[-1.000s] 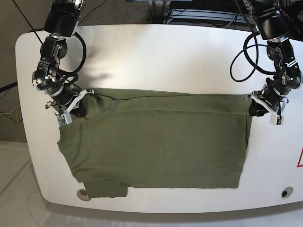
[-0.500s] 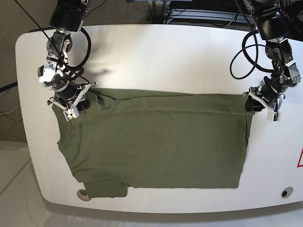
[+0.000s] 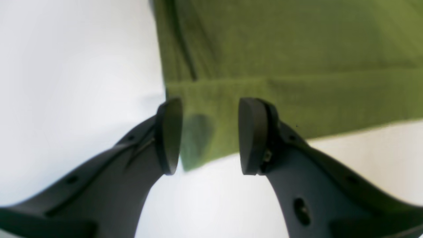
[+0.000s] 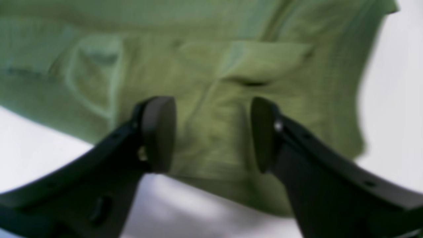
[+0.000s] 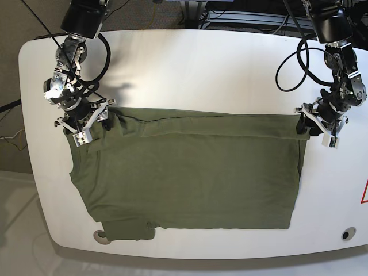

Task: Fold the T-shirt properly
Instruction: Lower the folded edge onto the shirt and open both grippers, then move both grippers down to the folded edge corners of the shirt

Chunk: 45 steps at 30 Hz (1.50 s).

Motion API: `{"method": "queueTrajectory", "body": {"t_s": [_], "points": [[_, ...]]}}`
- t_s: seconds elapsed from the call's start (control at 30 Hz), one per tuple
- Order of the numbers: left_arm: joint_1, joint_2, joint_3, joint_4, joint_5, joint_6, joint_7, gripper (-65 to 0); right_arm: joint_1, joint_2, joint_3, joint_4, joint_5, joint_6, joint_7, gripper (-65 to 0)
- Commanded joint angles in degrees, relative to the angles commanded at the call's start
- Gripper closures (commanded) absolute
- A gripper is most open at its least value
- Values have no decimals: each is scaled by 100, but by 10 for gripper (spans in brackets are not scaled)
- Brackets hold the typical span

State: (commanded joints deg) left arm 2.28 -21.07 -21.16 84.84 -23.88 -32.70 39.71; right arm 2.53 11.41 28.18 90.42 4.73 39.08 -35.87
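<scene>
The olive-green T-shirt (image 5: 190,172) lies spread on the white table (image 5: 195,69), its far edge folded over into a long band. A sleeve pokes out at the near left. My right gripper (image 5: 106,119) is at the shirt's far left corner. In the right wrist view this gripper (image 4: 211,132) is open, its fingers (image 4: 158,132) over rumpled cloth (image 4: 211,66). My left gripper (image 5: 303,125) is at the far right corner. The left wrist view shows it (image 3: 210,135) open above the corner of the folded band (image 3: 297,99), nothing pinched.
The table's near edge holds a round hole at the left (image 5: 102,234) and one at the right (image 5: 345,234). A red triangle mark (image 5: 364,192) is at the right edge. Black cables (image 5: 287,69) hang beside the left arm.
Both grippers have shifted a little toward the table's far side, staying at the shirt's far corners. The shirt lies as it did.
</scene>
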Motion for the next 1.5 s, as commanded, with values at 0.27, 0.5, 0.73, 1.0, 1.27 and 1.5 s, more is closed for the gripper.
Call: {"method": "queueTrajectory", "body": {"t_s": [0.27,0.5,0.73,1.0,1.27,1.5], "points": [[237,-110,-30,124,-36,-44,3,-315,-183,160,267,394,403,-21,-199,-395],[424,-235,-47,62,-40,-52,-17,-338,-706,196,389,1053,503,3,-512,-407],[798,-351,-72,418,-17,-38,-72,-294,-1250,131,711,1668,570,1,-726,-414],[1040,-415,-102,560,-39,-48,-91,-287,-1380,-44,998,1733,286,12,-741,-413],[1109,-239,-100,361,258,-42,-252,-306,-1267,-15,1097,972,-217,0,-248,-407],[907,-6,-175,-17,1023,-45,-589,-322,-981,37,1295,6,-66,-31,84,-405]]}}
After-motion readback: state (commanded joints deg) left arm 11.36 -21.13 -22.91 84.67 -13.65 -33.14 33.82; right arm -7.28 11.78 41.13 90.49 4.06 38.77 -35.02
